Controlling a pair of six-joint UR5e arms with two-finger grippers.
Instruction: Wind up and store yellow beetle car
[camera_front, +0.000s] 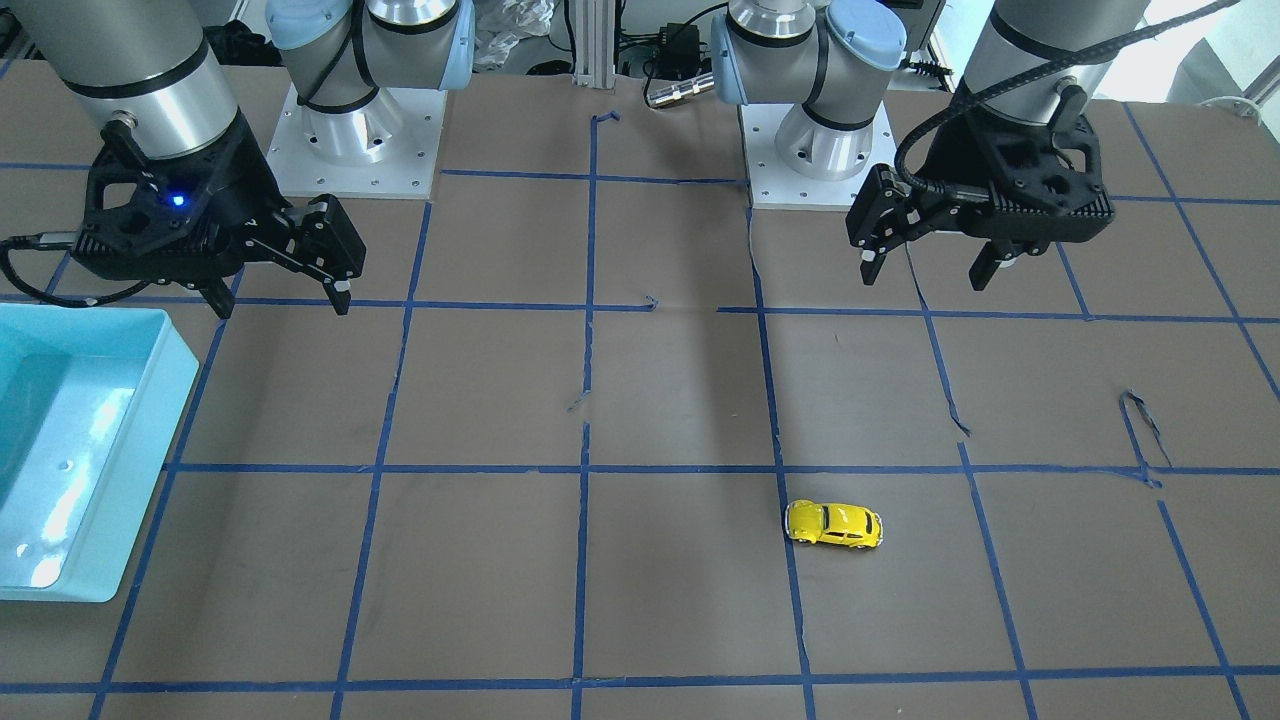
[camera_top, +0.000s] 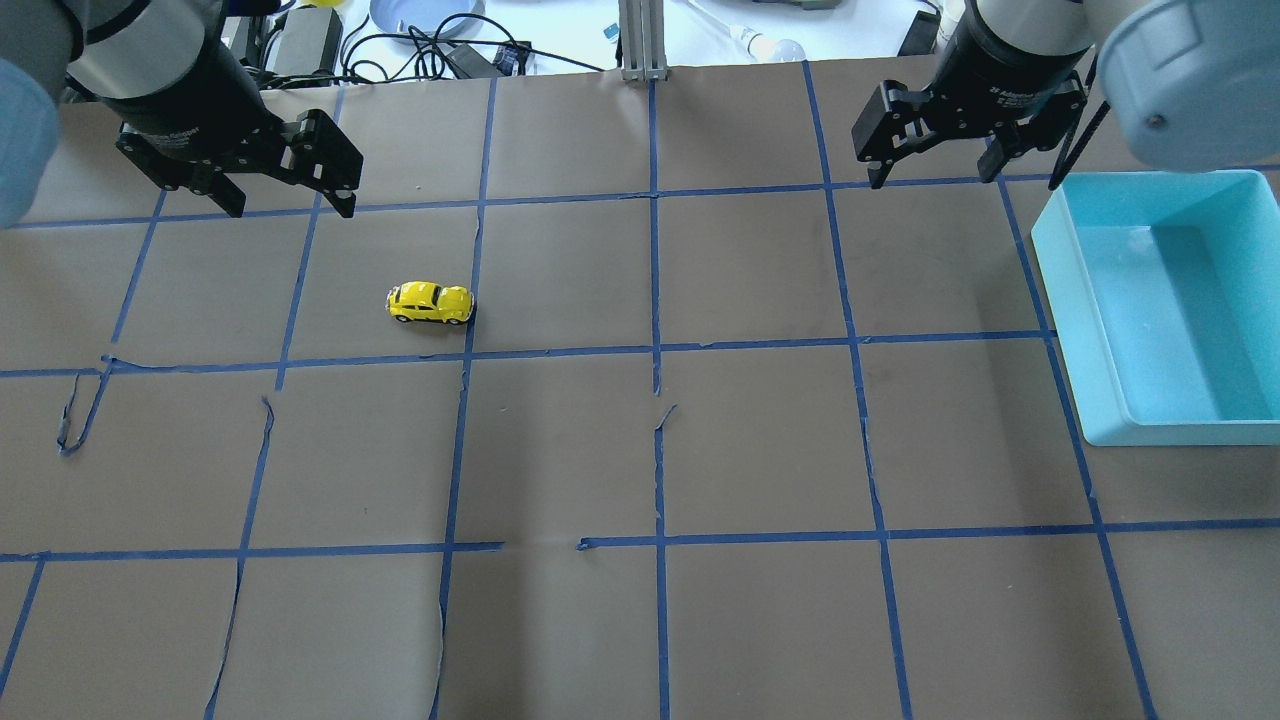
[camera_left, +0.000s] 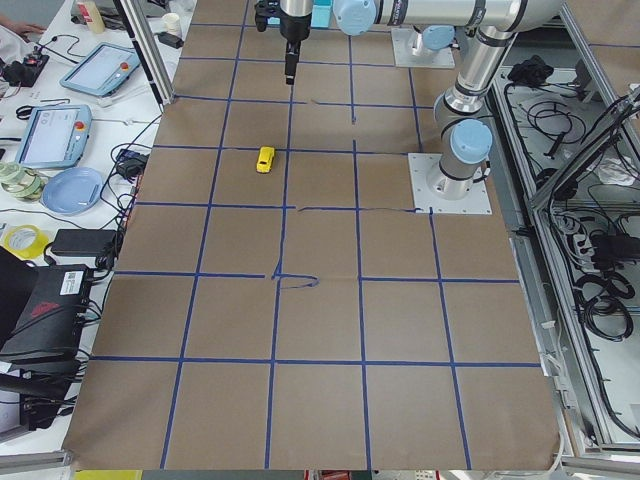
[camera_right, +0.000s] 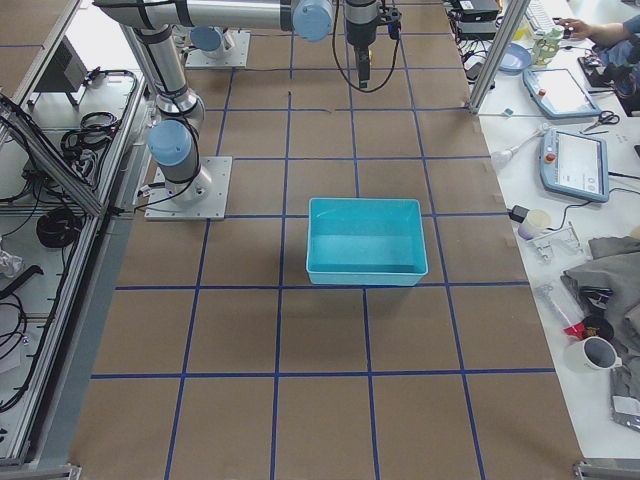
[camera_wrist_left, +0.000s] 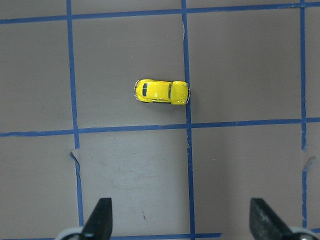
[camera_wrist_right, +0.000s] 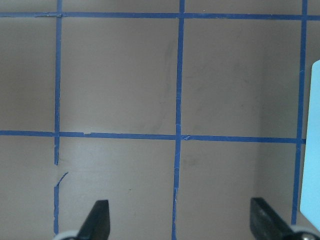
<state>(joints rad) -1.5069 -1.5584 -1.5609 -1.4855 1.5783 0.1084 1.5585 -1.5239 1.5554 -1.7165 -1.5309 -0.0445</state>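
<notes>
Though it blurs, lettering marks left gripper (camera_top: 292, 208) near yellow beetle car (camera_top: 430, 303)

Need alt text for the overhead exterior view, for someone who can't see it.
A tiny yellow beetle car sits on its wheels, untouched, left of centre on a brown table gridded with blue tape. The left gripper hangs open at upper left, the right gripper open at upper right, next to a light-blue bin at the right edge.

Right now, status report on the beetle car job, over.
Left gripper, right gripper open, empty. Yellow beetle car upright, untouched, near left gripper. Blue bin on right; nothing blocking.
</notes>
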